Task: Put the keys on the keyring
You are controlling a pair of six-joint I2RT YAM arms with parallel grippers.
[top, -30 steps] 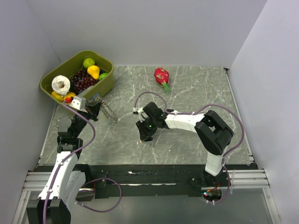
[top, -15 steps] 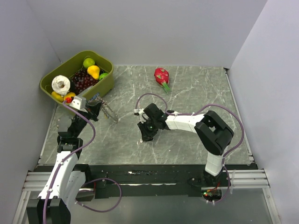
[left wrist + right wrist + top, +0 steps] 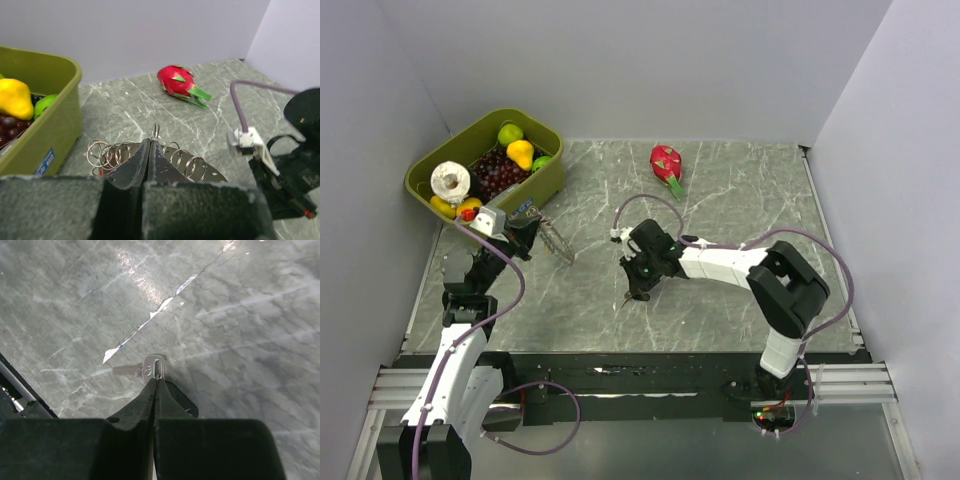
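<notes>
Right tool (image 3: 156,383): clenched, its black tips meeting on the head of a small silver metal key (image 3: 148,368). The key lies on the grey marbled stone surface (image 3: 240,315), near the middle in the overhead view, with its blade pointing left in the wrist view. Left tool (image 3: 150,146): clenched on the large thin grey metal keyring (image 3: 102,151) with a coiled rim, held beside the olive-green plastic bin (image 3: 55,115) of fruit. The hoop is well apart from the key. A red dragon fruit (image 3: 176,81) with green scales rests near the far edge of the surface.
</notes>
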